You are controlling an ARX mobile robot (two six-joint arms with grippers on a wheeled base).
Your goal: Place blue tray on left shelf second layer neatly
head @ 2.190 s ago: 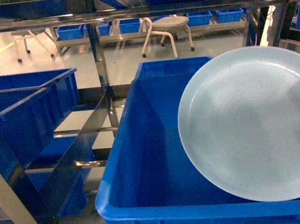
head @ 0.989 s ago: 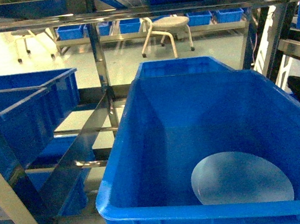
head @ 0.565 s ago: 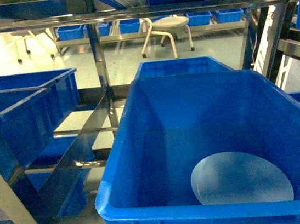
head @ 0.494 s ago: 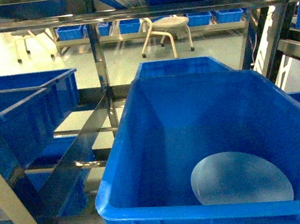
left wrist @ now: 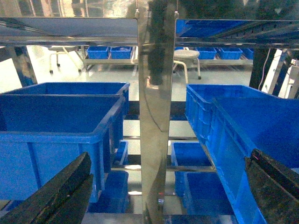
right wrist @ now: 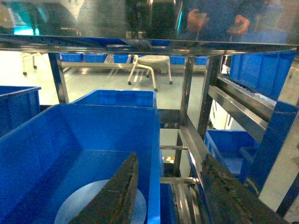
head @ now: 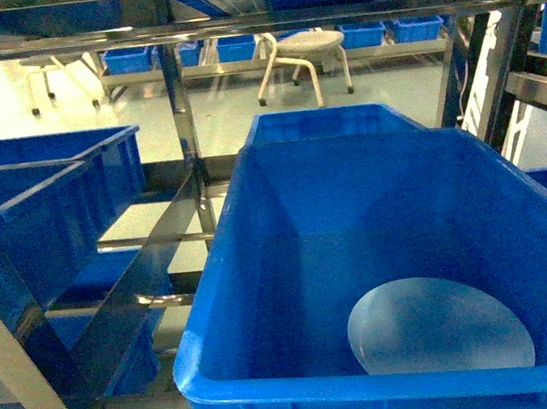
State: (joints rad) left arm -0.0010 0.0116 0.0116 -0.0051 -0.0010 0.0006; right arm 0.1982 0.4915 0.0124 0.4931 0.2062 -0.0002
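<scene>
Blue tray [head: 439, 326] lies flat on the floor of a big blue crate [head: 262, 267], toward the crate's near right corner. Crate sits on the steel shelf [head: 123, 285], middle tier. Right gripper [right wrist: 170, 196] hangs above the crate's right wall, fingers apart, holding nothing. Left gripper [left wrist: 170, 191] faces a shelf upright [left wrist: 155, 116], fingers wide apart, empty. Placement looks done; only pulling the arms clear seems left.

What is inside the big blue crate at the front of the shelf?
Only the blue tray lies flat on the blue crate's floor, near its front right. The crate's front rim hides the tray's nearest edge and the floor there.
</scene>
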